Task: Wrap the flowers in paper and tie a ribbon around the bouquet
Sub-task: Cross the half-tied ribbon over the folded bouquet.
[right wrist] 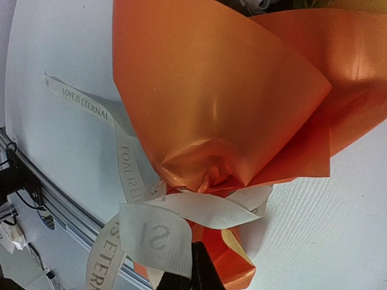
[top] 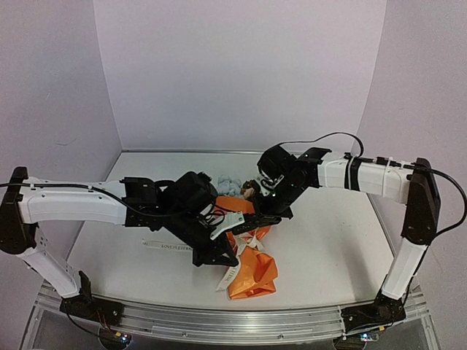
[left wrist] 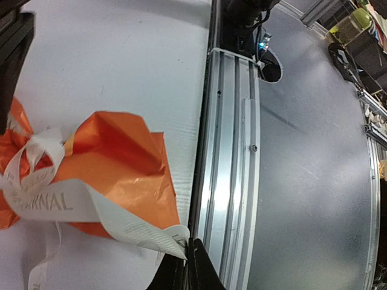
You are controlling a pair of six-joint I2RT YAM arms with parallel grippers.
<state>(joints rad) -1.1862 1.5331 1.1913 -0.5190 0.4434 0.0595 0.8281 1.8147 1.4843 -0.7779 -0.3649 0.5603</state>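
Orange paper is wrapped, ribbon crossed at its neck; your left hand and right hand each pinch ribbon, knot likely untightened.

Closed jaws of the right gripper pinch a loop of the ribbon. Just ahead of the fingertips, the ribbon cinches the neck of the orange paper cone. A lettered tail trails left across the white table.
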